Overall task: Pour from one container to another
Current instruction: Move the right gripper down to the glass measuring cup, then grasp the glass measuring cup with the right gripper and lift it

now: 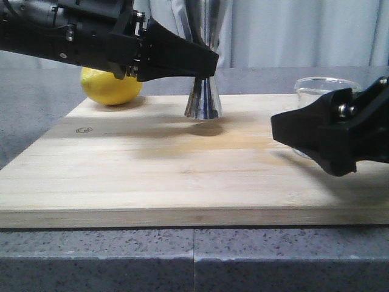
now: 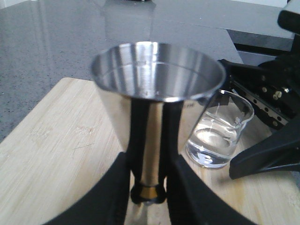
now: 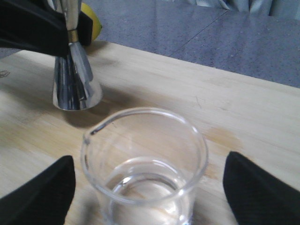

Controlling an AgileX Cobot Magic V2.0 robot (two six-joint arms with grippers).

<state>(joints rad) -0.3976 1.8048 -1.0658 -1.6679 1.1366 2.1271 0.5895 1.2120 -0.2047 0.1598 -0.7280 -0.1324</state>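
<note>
Beaker's liquid clear only from wrist views

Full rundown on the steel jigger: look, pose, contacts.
The steel jigger is a shiny hourglass-shaped double cone with a thin gold band at its narrow waist. It stands upright near the back middle of the wooden board, lower cone flared downward; its base looks at or just off the board. The upper cup, seen in the left wrist view, looks empty. The left claw is closed on its waist. The glass beaker stands apart from it; a lemon sits apart on its left.
</note>
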